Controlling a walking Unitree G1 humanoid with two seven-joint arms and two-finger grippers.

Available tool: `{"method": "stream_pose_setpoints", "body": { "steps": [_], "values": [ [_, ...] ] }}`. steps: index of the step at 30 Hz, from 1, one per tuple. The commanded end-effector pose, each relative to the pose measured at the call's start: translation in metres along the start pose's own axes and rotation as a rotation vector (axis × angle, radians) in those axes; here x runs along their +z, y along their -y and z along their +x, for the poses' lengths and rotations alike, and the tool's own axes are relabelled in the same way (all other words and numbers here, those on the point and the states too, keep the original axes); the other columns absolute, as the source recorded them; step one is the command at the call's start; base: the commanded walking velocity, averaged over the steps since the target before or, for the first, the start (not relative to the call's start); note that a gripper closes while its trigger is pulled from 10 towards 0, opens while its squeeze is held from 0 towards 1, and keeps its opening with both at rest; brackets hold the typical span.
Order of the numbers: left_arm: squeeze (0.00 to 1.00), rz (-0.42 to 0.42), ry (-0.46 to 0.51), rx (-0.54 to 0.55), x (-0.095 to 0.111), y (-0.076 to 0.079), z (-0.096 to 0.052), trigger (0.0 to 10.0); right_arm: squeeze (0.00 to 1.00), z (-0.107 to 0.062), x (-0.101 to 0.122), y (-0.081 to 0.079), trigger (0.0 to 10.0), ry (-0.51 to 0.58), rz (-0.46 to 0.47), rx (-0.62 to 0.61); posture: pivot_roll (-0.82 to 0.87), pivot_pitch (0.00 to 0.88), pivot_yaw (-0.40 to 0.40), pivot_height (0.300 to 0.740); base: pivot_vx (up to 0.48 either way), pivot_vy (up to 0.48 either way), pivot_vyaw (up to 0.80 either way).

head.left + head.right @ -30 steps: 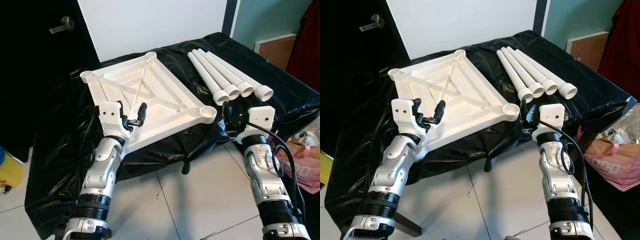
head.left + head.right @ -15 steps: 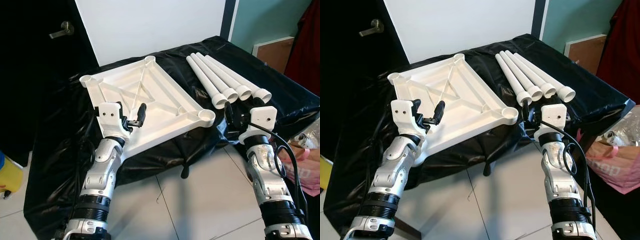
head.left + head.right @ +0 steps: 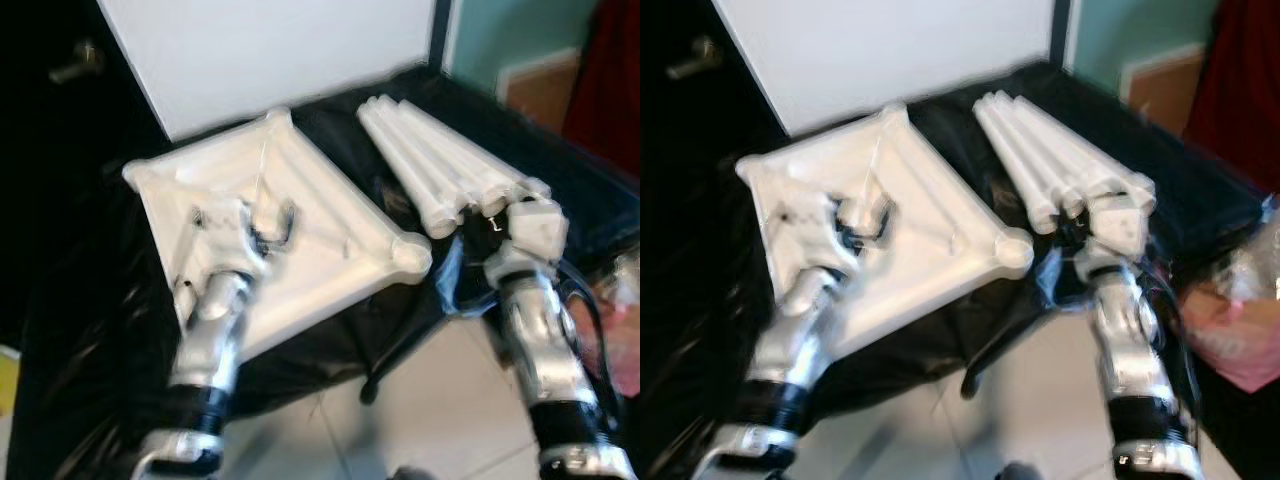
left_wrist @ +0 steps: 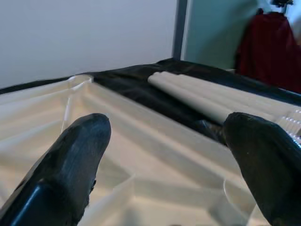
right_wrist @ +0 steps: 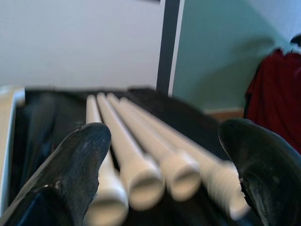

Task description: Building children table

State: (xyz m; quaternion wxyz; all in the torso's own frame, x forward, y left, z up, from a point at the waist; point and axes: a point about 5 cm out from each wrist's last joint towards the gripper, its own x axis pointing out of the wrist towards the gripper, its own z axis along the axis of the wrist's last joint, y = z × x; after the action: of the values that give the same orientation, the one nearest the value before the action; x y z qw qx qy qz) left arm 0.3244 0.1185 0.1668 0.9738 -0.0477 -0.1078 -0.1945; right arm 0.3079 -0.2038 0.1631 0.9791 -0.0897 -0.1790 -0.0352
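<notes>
Black sheeting covers the bench [image 3: 90, 330]. On it lie the upturned white tabletop [image 3: 330, 250] and four table legs [image 3: 430, 170] alongside. Left hand [image 4: 164, 160] spread above the tabletop; right hand [image 5: 164, 165] spread before the leg ends. We judge rigid, light, smooth plastic (grip mid-shaft).

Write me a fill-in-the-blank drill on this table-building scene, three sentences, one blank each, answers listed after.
1. Beside the upturned white plastic tabletop lie ____ white plastic tube legs.
2. Both rest on a crinkled plastic sheet coloured ____.
3. The left tool hovers over the tabletop with its fingers ____, while the right tool faces the legs' near ends.

Missing words: four; black; open
</notes>
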Motion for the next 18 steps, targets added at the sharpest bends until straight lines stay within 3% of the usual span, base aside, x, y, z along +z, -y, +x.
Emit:
{"method": "stream_pose_setpoints", "body": {
  "steps": [1,12,18],
  "values": [
    [0.00,0.008,-0.007,0.030,-0.001,-0.011,-0.006,10.0,0.00,0.001,0.003,-0.009,10.0,0.014,0.014,0.023,-0.14,0.000,0.070,0.740,0.247,0.000,0.00],
    [0.00,0.001,-0.004,0.064,-0.001,-0.011,-0.005,10.0,0.00,0.002,0.000,-0.007,10.0,-0.014,0.026,0.005,-0.15,0.000,0.068,0.740,0.000,0.000,0.00],
    [0.00,0.007,-0.004,0.059,0.002,-0.010,0.000,10.0,0.00,0.007,-0.009,-0.006,10.0,-0.110,0.052,-0.003,-0.15,0.000,0.075,0.740,0.000,0.000,0.00]
  ]
}}
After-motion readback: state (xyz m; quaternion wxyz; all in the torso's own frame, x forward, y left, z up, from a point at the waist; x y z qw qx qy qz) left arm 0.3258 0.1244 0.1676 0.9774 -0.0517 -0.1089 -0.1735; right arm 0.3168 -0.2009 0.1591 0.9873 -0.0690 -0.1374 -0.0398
